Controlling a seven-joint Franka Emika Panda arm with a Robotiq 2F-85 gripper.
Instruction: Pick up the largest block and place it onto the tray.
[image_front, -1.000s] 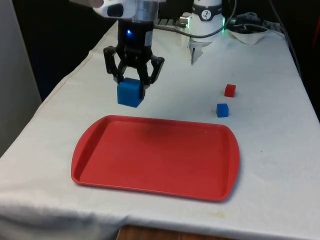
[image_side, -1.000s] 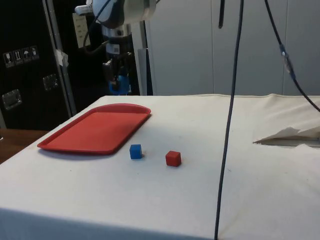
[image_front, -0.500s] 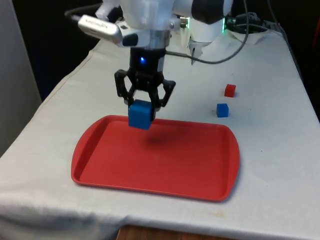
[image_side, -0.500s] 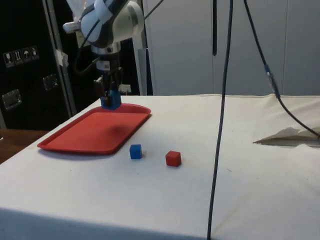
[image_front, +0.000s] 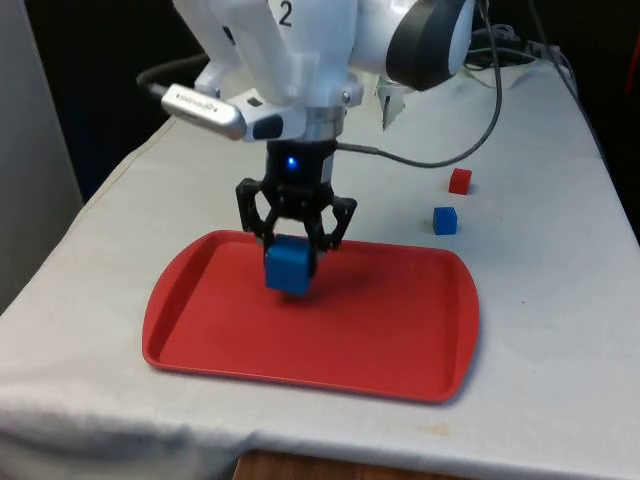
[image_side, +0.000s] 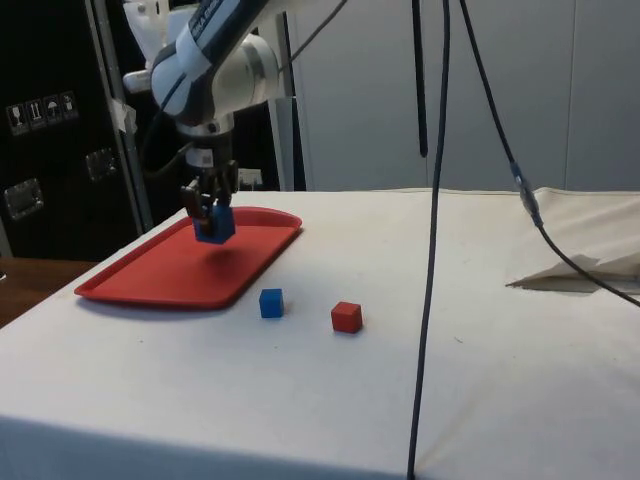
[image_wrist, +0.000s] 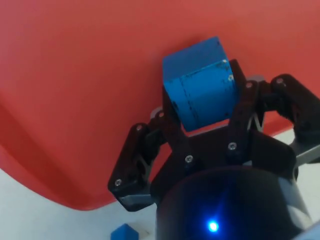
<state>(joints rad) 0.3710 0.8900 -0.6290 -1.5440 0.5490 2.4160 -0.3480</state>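
My gripper (image_front: 292, 262) is shut on the large blue block (image_front: 289, 267) and holds it just above the red tray (image_front: 400, 340), over the tray's far half toward the front view's left. From the side, the block (image_side: 214, 224) hangs a little above the tray (image_side: 160, 275) with the gripper (image_side: 212, 215) closed around it. In the wrist view the blue block (image_wrist: 200, 90) sits tilted between the black fingers (image_wrist: 239, 107), with the tray's red surface (image_wrist: 75, 75) right behind it.
A small blue block (image_front: 445, 220) and a small red block (image_front: 459, 181) lie on the white cloth beyond the tray, toward the front view's right. They also stand beside the tray in the side view, blue (image_side: 271, 303) and red (image_side: 346, 317). A black cable (image_side: 432, 230) hangs down there.
The gripper has carried the large blue block from beyond the tray's far edge to above the tray and has come lower. The small blocks have not moved.
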